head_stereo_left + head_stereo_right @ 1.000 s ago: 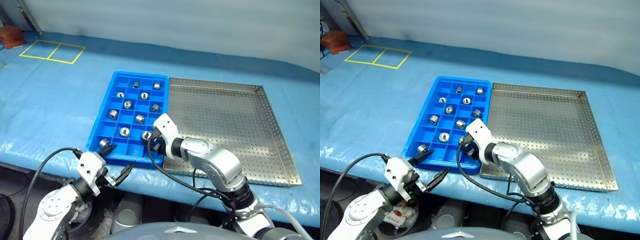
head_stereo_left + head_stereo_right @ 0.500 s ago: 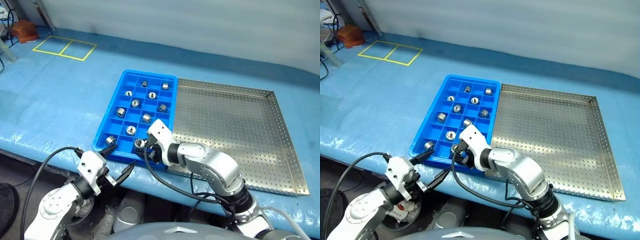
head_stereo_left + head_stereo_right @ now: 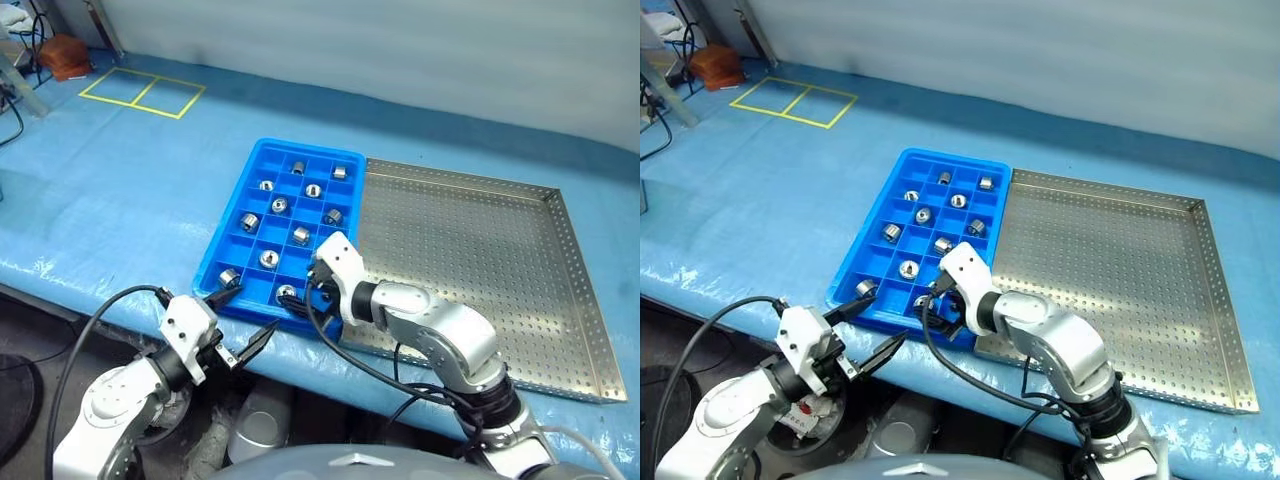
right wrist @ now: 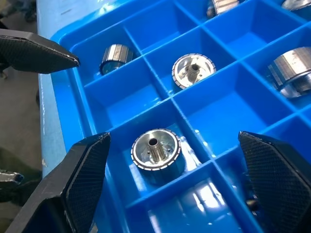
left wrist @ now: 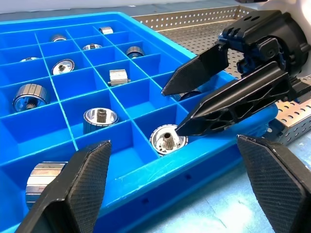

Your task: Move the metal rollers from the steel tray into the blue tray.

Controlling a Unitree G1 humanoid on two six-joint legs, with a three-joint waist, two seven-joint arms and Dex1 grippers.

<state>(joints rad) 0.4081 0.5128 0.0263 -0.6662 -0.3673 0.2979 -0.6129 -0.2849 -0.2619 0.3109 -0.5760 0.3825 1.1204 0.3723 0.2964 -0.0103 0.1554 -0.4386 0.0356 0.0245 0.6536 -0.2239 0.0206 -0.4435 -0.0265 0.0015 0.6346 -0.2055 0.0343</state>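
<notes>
The blue tray point(image 3: 305, 146) lies left of the steel tray point(image 3: 470, 250), whose perforated floor is bare. Several metal rollers sit in the blue tray's cells. One roller point(image 3: 287, 294) point(image 4: 156, 149) point(image 5: 168, 138) lies flat in a front-row cell. My right gripper point(image 3: 308, 297) point(image 5: 172, 110) hangs open just above and beside it, holding nothing. Another roller point(image 3: 229, 277) lies on its side in the front-left cell. My left gripper point(image 3: 252, 306) is open and empty at the tray's near edge, one finger point(image 4: 39, 53) over the front-left corner.
The trays rest on a table under a blue cover point(image 3: 120, 200). A yellow taped rectangle point(image 3: 140, 92) marks the far left. A brown object point(image 3: 65, 55) sits at the far left corner. Black cables run from both wrists below the table's front edge.
My right gripper has opened and let go of the roller, which now lies in the front-row cell. The whole view has shifted; the left gripper has stayed open in place.
</notes>
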